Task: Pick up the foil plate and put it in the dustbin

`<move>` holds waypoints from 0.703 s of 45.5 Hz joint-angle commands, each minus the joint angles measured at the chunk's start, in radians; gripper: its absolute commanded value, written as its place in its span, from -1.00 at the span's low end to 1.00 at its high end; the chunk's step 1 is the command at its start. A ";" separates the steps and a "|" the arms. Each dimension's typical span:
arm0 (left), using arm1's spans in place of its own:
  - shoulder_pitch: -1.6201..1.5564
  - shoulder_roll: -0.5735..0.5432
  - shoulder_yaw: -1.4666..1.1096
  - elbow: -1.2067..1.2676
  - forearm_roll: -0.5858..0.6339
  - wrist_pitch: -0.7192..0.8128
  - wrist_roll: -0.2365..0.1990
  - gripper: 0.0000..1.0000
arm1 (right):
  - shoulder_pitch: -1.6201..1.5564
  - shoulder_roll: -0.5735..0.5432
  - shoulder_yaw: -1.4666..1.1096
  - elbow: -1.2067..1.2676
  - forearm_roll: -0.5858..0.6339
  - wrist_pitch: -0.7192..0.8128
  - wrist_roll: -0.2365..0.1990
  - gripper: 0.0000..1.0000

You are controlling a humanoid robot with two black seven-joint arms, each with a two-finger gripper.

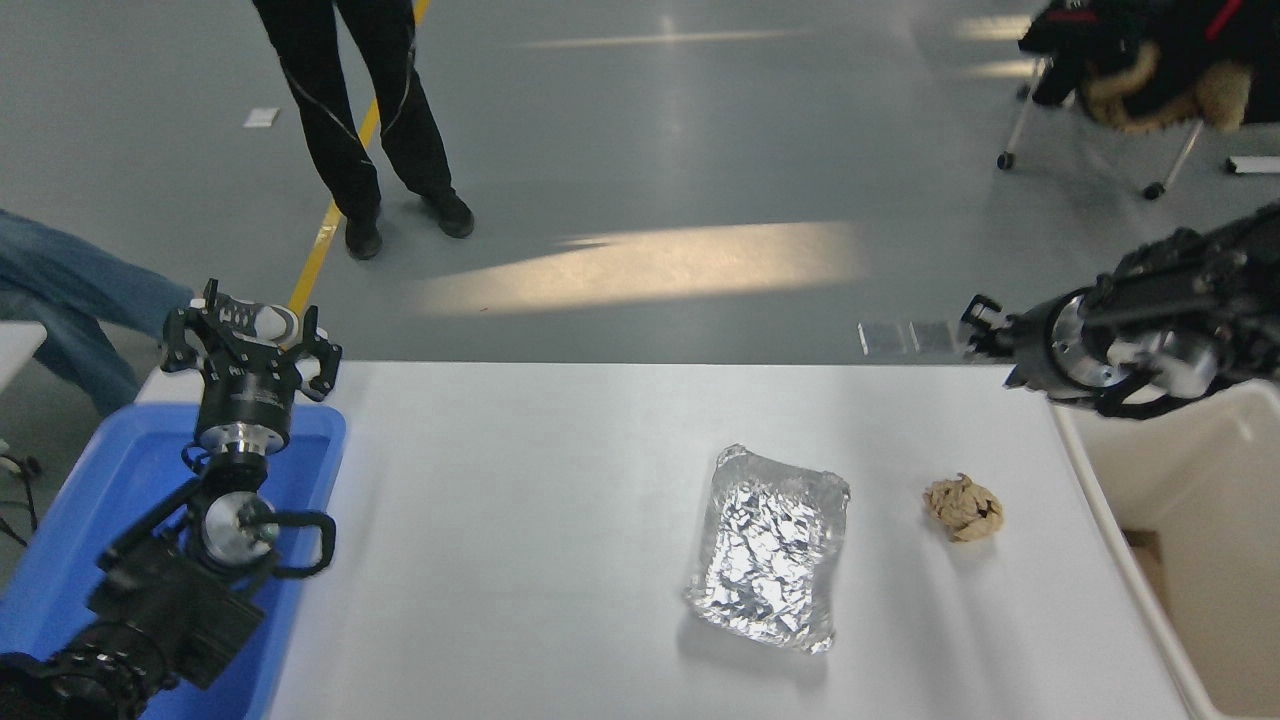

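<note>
Nearest the camera, the left gripper [245, 335] sits parked at the lower left over a shallow blue tray [60, 510] of smooth plastic, its fingers spread apart and holding nothing. On the white desk [500, 540], right of centre, lies the foil plate [768, 547]: a crinkled, shiny silver rectangle with rounded corners and a low raised rim, flat on the surface and untouched. Just to its right, apart from it, sits a small crumpled tan paper ball [964, 507]. At the desk's right edge stands the dustbin [1200, 520], cream-white with smooth walls and a thick rounded rim. Farther back, the right gripper [978, 328] hangs in the air above the desk's far right corner, well away from the plate; blur hides whether it is wide or narrow, so that cannot be told. Judged from this, nothing of the task is done: reaching, grasping, carrying and dropping all remain. Beyond, a person's legs [370, 120] stand on the grey floor.
</note>
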 commanded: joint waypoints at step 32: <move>0.000 0.000 0.000 0.001 -0.002 0.001 -0.001 0.98 | 0.634 0.124 0.062 0.192 0.034 0.676 -0.003 1.00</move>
